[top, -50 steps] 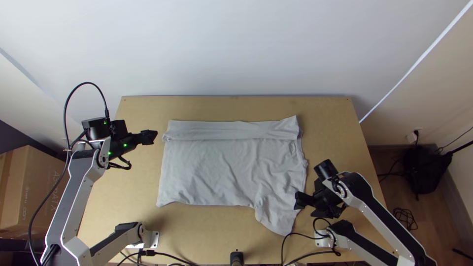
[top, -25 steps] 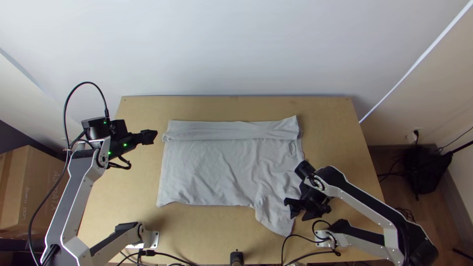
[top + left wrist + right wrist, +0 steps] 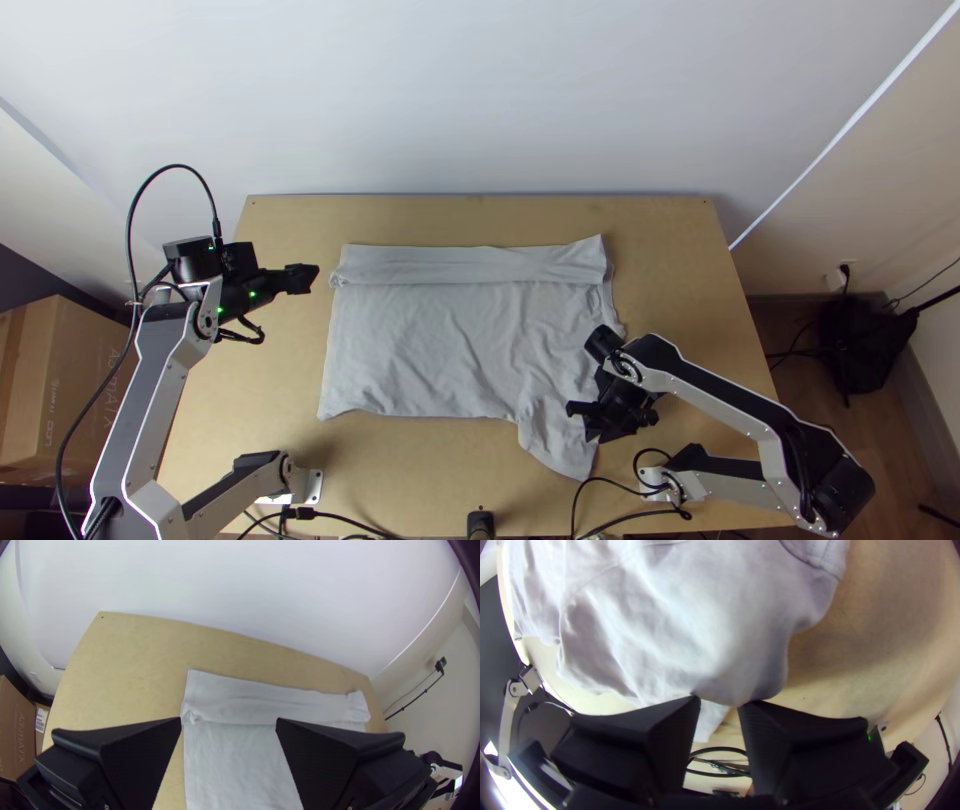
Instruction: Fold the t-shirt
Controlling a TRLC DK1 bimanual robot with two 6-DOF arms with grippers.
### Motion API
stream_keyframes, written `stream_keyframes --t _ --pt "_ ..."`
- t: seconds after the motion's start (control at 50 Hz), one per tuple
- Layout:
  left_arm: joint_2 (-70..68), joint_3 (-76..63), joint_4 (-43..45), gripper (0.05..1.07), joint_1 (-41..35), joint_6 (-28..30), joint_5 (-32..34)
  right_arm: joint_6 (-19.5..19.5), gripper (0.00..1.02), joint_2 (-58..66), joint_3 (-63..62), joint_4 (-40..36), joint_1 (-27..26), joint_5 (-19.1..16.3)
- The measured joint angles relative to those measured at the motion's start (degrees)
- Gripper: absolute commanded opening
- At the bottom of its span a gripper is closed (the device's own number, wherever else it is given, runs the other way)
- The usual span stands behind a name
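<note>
The light grey t-shirt (image 3: 450, 340) lies spread on the table, a strip along its far side folded over and one sleeve (image 3: 560, 440) stretching toward the near edge. My left gripper (image 3: 302, 278) stands left of the shirt's far left corner. In the left wrist view the left gripper (image 3: 229, 721) is wide open, nothing between its fingers, the shirt (image 3: 240, 765) beyond. The right gripper (image 3: 582, 422) is over the near right sleeve. In the right wrist view the right gripper (image 3: 719, 702) is open with a narrower gap, the wrinkled sleeve cloth (image 3: 680, 655) at its fingertips.
Bare wood of the table (image 3: 420, 480) shows in front of the shirt, with cables (image 3: 350, 515) and a small black device (image 3: 480, 522) at the near edge. A cardboard box (image 3: 70, 380) stands beyond the left side.
The right gripper has moved left and slightly nearer, from beside the shirt's right edge to over the sleeve. The left arm has hardly moved, and the shirt lies as before.
</note>
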Motion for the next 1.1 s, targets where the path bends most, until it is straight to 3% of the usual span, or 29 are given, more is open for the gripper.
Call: stream_keyframes --t 0.12,0.38,0.5,0.76,1.1 --pt "0.00 1.70 -6.75 0.97 -1.01 5.35 0.17 -1.25 0.02 0.00 -0.02 0.02 1.75 0.24" --pt "0.76 3.48 -34.64 0.96 -5.01 29.38 -0.87 -2.01 0.02 -0.02 -0.07 0.00 2.03 0.50" --pt "2.03 2.45 -39.69 0.96 -5.68 35.91 -3.96 -2.03 0.02 -0.02 -0.07 -0.02 2.03 0.50" --pt "2.67 -6.12 -37.53 0.96 -8.17 40.57 -15.04 -2.01 0.02 -0.04 -0.07 -0.04 2.03 0.50" --pt "5.46 -11.08 -35.50 0.96 -16.11 39.47 -18.82 -2.03 0.02 -0.68 -0.07 -0.07 2.03 0.66"
